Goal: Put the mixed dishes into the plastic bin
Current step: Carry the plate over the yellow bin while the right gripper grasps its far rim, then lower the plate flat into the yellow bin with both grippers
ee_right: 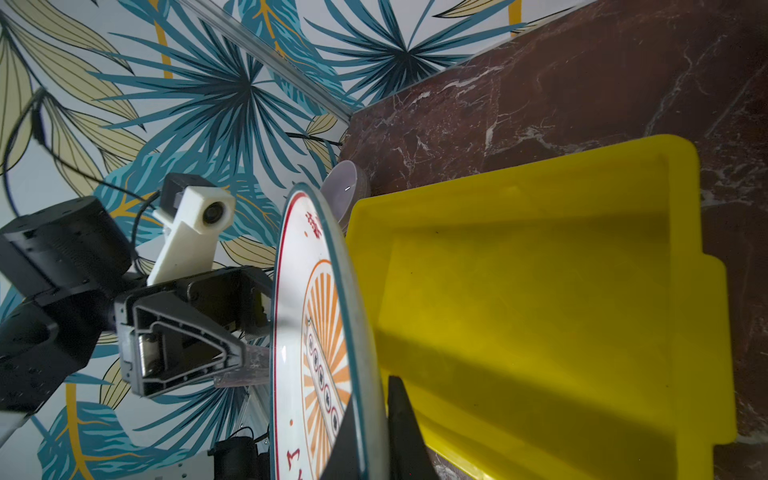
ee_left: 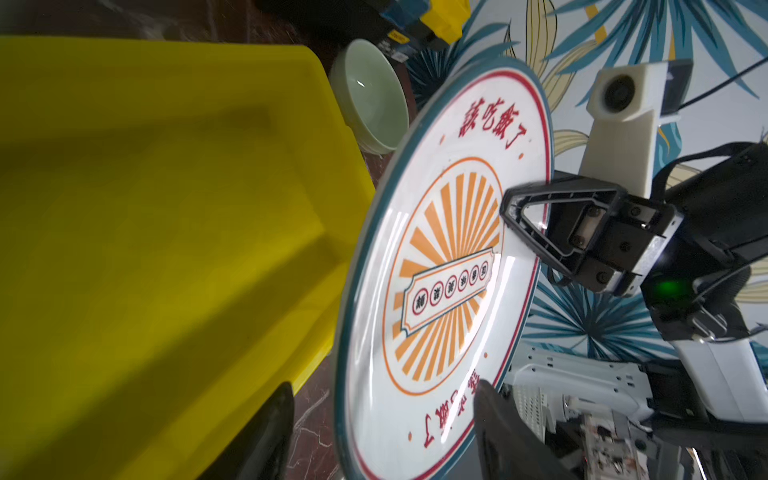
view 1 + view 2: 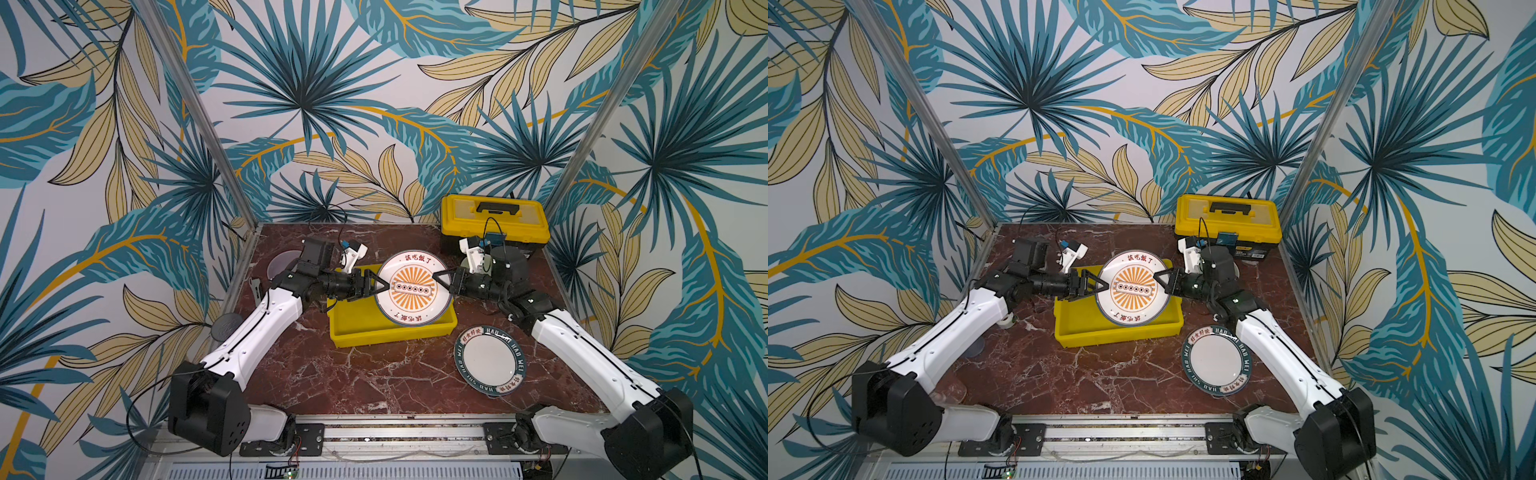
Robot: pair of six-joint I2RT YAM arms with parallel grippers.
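Above the plastic bin [image 3: 361,332] near the centre of the table [image 3: 374,374], the right gripper [image 3: 435,276] pinches the orange sunburst plate [image 3: 413,289] by its rim. The left gripper [image 3: 388,286] gapes around the opposite rim, apparently ceding it.

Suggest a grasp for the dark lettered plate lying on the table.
The dark lettered plate lies flat, face up on the table, so only its thin rim offers a hold. Likely best: pinch the rim on the side facing the right arm, coming in low, one finger over, one under.
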